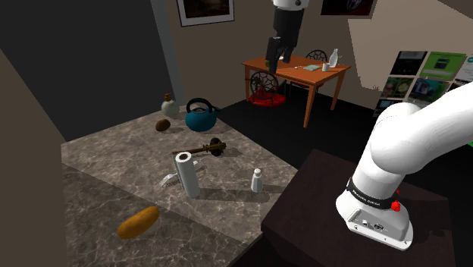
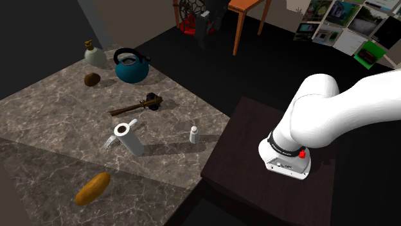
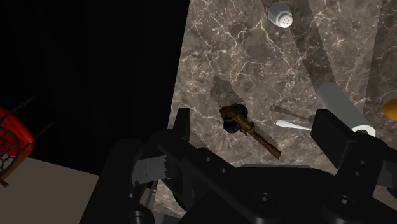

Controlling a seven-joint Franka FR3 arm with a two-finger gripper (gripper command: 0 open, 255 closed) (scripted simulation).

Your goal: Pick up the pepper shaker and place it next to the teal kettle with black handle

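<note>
Marbled surface (image 1: pixel 121 163) carries the small white shaker (image 1: pixel 257 180), shoulder view's lower centre: light, stiff, probably slick; I'd pinch its body midway. My fingers (image 3: pixel 331 130) stand apart, empty.

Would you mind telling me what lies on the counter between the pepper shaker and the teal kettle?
A brown-handled tool with a dark knobby head lies between the white shaker and the kettle, seen in the shoulder view.

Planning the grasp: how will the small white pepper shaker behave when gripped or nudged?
The pepper shaker looks rigid and, being far smaller than the teal kettle, probably light. Standing upright, taller than wide, it may tip if nudged; its round body could then roll on the marble counter.
</note>
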